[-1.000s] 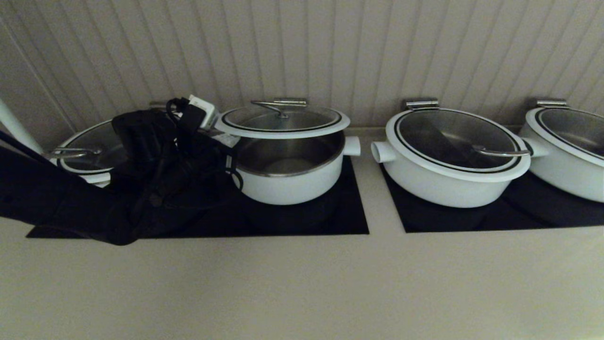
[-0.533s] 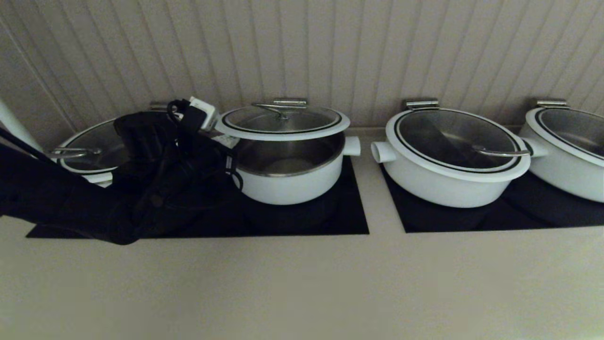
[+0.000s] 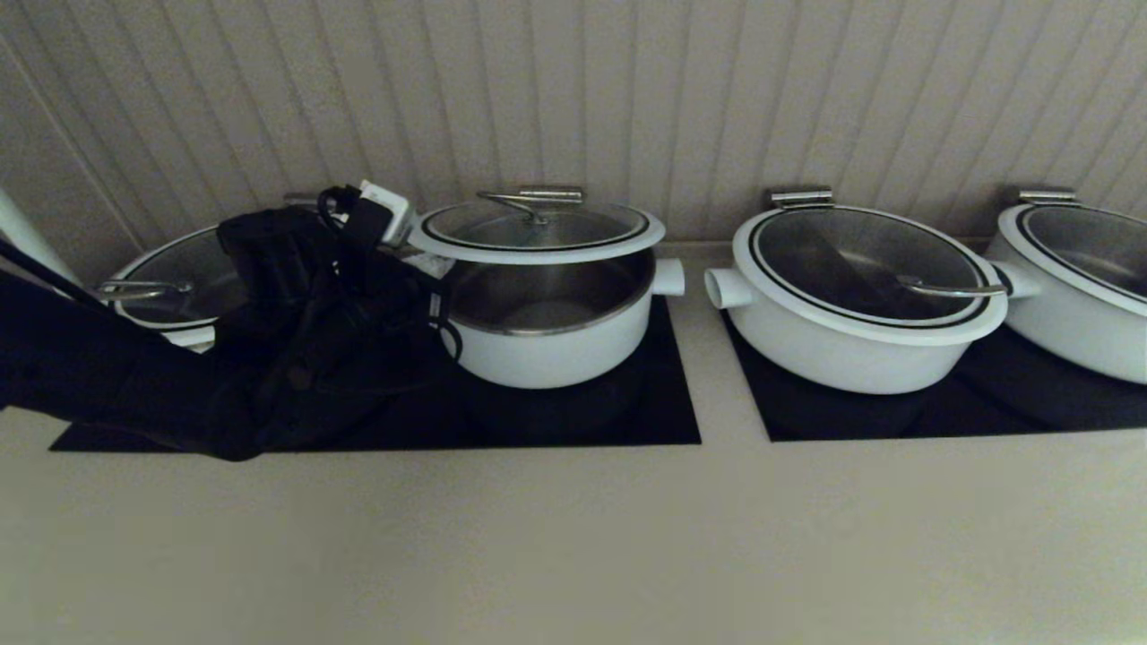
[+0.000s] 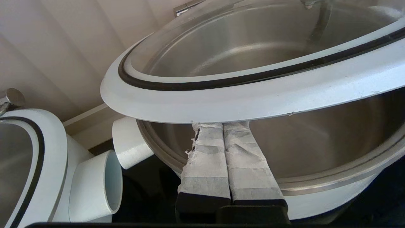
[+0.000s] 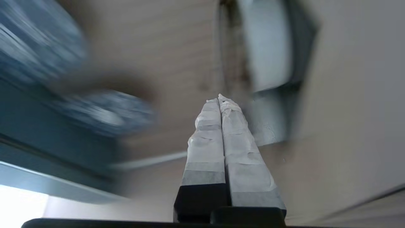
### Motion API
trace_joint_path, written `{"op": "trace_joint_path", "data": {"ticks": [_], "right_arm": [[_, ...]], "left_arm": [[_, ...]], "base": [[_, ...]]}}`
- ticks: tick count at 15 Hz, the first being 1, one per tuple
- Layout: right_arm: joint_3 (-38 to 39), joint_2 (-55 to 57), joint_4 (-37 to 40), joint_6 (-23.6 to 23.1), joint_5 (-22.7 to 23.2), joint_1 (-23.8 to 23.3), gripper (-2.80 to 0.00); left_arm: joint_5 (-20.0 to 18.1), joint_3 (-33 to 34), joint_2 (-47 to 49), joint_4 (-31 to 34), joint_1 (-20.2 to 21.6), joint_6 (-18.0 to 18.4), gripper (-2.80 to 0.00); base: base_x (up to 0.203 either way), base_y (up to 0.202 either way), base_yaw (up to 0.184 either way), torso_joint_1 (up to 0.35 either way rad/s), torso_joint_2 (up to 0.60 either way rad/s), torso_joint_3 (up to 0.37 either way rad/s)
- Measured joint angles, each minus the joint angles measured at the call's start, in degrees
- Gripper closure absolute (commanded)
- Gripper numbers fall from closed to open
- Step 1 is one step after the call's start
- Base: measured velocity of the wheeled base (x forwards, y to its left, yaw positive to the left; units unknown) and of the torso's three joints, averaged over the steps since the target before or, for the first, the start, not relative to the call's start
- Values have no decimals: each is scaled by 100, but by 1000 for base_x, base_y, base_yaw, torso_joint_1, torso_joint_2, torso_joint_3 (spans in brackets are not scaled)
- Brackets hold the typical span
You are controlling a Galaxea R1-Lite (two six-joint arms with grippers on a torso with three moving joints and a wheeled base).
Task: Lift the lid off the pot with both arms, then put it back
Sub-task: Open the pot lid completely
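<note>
The lid, glass with a white rim and a steel handle, is raised at its front above the small deep white pot, and the steel inside shows beneath it. My left gripper is at the pot's left side. In the left wrist view the left gripper is shut, and its white-taped fingertips press up under the lid's white rim, over the pot's steel edge. My right gripper is shut and empty, seen only in its wrist view against a blurred background.
A wide lidded pot sits behind my left arm, and its stub handle is close to my left fingers. Two more wide lidded pots stand to the right on black cooktop panels. A ribbed wall is behind. The beige counter runs in front.
The lid stays raised at about the same height. My left arm has shifted very slightly.
</note>
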Motion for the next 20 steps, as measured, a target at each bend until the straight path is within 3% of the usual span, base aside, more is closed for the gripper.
{"op": "trace_joint_path", "data": {"ticks": [1, 3, 20], "right_arm": [[0, -155, 31, 351, -2, -27, 0], [0, -513, 146, 494, -5, -70, 0], [0, -1241, 347, 432, -2, -98, 0]], "left_arm": [[2, -4, -2, -1, 2, 2, 0], [4, -6, -9, 0, 2, 1, 0], [115, 90, -171, -20, 2, -16, 0]], "base": [[0, 0, 0, 0, 0, 0], [0, 0, 0, 0, 0, 0], [0, 0, 0, 0, 0, 0]]}}
